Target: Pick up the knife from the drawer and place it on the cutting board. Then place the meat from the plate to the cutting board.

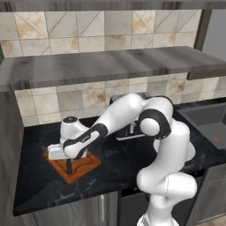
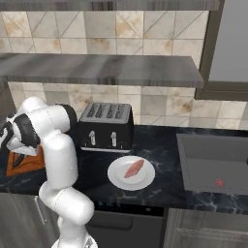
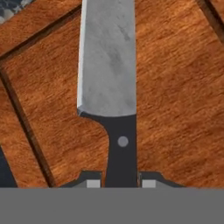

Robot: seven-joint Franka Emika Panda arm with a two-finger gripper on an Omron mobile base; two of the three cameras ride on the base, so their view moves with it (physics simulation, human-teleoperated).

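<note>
Hand view had the gripper [image 3: 120,183] clamped tight on the knife [image 3: 111,87] handle, blade right over the cutting board [image 3: 175,109].

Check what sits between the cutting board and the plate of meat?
Right base view: the robot's own white arm stands between reddish-brown wooden cutting board and round white plate; black toaster behind.

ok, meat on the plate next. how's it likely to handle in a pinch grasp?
The meat is a thin flat pink slab lying on the white plate, so probably floppy and light. Little height to pinch; it may slide on the smooth plate. The end effector is holding the knife.
</note>
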